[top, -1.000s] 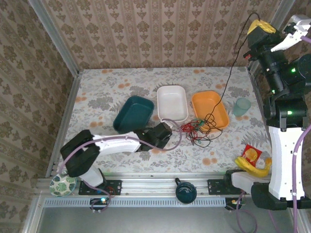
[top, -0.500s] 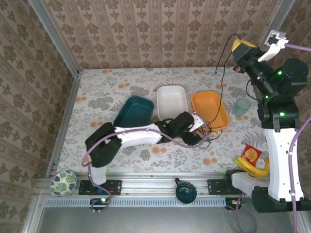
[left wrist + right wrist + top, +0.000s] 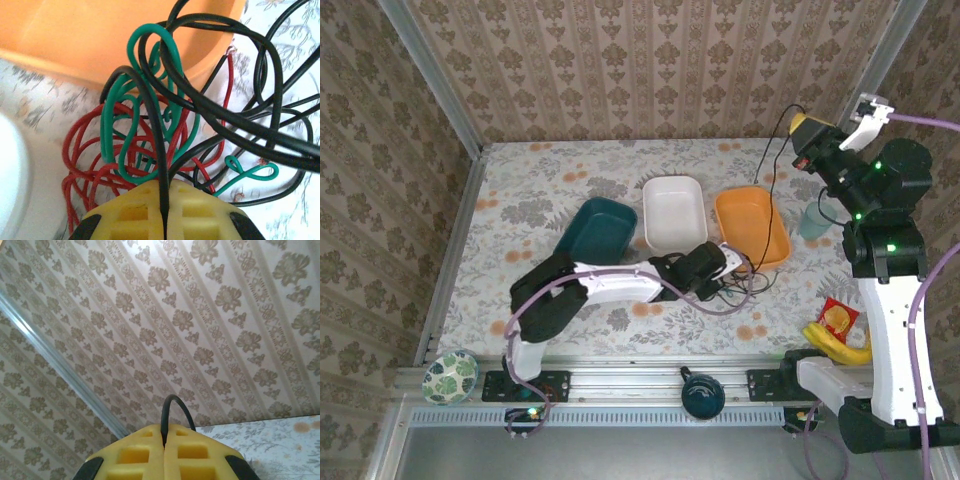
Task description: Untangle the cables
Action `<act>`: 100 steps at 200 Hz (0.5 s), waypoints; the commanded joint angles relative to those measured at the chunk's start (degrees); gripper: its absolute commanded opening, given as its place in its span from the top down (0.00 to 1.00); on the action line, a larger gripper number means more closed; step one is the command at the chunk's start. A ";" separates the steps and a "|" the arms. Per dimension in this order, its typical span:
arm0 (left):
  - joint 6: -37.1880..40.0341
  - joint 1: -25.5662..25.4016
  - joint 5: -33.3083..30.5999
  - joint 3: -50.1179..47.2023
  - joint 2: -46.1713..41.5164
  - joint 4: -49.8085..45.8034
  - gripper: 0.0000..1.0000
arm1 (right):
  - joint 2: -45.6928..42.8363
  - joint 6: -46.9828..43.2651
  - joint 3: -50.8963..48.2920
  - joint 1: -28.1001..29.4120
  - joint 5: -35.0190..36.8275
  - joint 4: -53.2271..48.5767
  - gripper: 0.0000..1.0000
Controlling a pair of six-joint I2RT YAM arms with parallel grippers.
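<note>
The cables [image 3: 745, 278] lie in a red, green and black tangle on the table just in front of the orange bin. My left gripper [image 3: 722, 263] is at the tangle's left side. Up close, its yellow pads [image 3: 135, 215] are shut on one black cable [image 3: 159, 150], with red loops [image 3: 87, 145] and green loops [image 3: 112, 125] just beyond. My right gripper [image 3: 804, 132] is raised high at the back right, shut on a black cable [image 3: 775, 150] that hangs down to the tangle. That cable [image 3: 167, 407] arches out from between its shut pads [image 3: 135, 455].
A teal bin [image 3: 595, 232], a white bin [image 3: 672, 212] and an orange bin [image 3: 750, 225] stand in a row mid-table. A pale green cup [image 3: 815, 220] is at the right. A banana [image 3: 840, 345] and snack bag [image 3: 838, 315] lie front right, a patterned bowl [image 3: 450, 375] front left.
My left arm has swung right from beside the teal bin to the tangle and closed on a black cable. My right gripper has come lower and leftward, still holding its black cable.
</note>
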 commanded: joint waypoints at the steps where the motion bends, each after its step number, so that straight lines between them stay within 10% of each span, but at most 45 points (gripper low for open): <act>1: -3.68 0.78 -3.35 -6.07 -8.36 -0.14 1.00 | -0.80 -1.39 -0.11 0.09 5.43 -0.84 1.00; 100: -22.02 9.47 -5.30 -34.09 -34.27 -4.59 1.00 | 0.29 -6.17 4.19 -4.91 21.28 -3.64 1.00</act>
